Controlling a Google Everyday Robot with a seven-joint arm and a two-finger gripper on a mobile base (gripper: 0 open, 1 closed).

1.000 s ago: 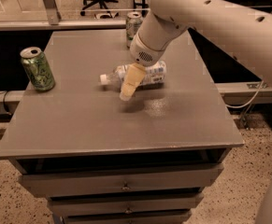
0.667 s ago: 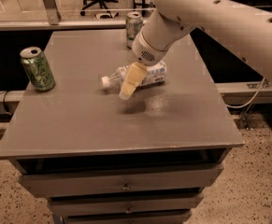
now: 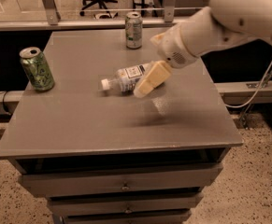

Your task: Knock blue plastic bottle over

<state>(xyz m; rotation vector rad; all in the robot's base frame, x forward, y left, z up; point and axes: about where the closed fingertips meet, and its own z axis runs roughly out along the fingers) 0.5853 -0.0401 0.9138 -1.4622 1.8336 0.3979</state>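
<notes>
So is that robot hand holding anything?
Seemingly nothing: the cream gripper hovers over the small clear plastic bottle, lying on its side on the grey table.

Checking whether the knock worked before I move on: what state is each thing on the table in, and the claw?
blue plastic bottle: lying on its side, cap on, cap pointing left.
green soda can: upright, near the left edge of the table.
silver-green can: upright, at the far edge.
claw: low over the table, at the bottle's right end.
</notes>
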